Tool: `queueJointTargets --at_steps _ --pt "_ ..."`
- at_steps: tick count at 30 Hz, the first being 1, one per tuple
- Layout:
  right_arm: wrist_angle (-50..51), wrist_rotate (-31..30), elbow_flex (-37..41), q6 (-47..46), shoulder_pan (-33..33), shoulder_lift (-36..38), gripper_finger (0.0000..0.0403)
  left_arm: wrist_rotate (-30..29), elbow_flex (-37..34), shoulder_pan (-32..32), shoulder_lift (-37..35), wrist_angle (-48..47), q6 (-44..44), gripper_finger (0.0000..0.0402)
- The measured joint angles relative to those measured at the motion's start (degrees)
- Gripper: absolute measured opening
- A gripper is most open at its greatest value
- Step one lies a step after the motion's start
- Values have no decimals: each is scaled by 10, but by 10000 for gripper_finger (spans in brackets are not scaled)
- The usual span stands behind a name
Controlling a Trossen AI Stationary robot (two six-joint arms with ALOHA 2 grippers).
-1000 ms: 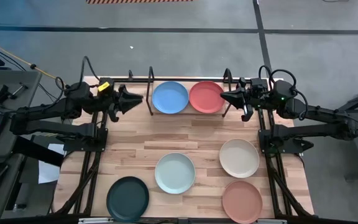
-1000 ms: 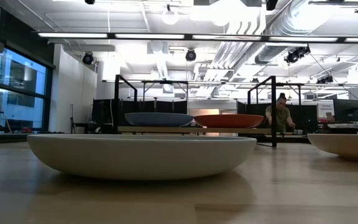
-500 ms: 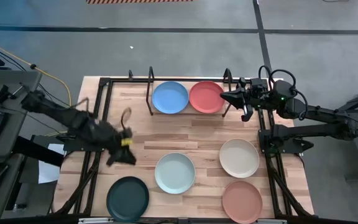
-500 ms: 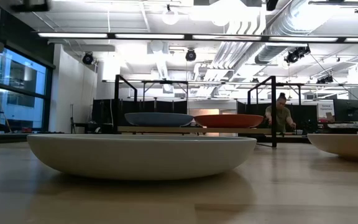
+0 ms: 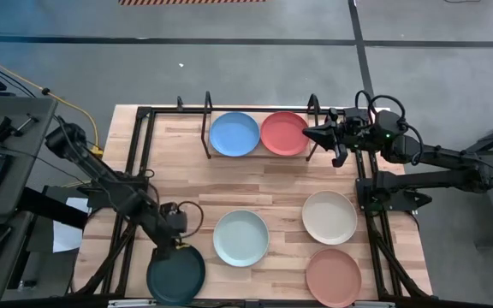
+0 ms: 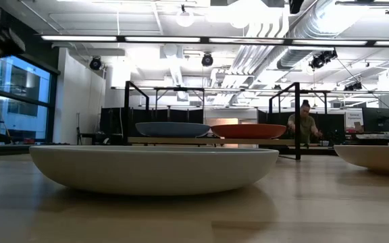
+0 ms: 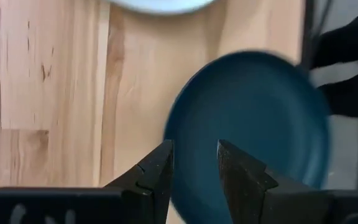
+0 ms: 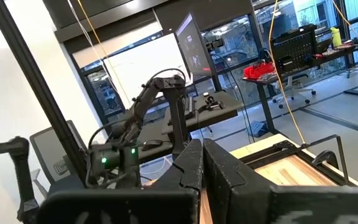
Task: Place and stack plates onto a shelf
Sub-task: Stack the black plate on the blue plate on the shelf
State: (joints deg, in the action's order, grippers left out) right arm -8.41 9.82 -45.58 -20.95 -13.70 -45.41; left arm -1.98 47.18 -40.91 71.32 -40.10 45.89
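Open ceiling ducts [image 6: 296, 30], tall windows [image 6: 15, 101], grey floor [image 5: 229, 68].

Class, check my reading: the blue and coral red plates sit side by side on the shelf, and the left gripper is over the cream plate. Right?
Not quite. The high view shows the left gripper over the dark green plate, not the cream plate. The blue plate and coral red plate do sit side by side on the shelf.

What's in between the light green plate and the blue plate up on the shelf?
Only bare wooden table, seen in the high view. Nothing sits between the pale mint plate and the blue plate on the shelf.
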Motion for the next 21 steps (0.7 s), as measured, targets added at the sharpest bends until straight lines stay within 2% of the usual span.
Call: queueJointTargets --at_steps 10,21 --pt "11 0 0 0 0 0 0 -2 0 1 94 -25 -41 113" --pt "34 -2 0 0 0 0 0 11 0 1 131 -5 -52 113"
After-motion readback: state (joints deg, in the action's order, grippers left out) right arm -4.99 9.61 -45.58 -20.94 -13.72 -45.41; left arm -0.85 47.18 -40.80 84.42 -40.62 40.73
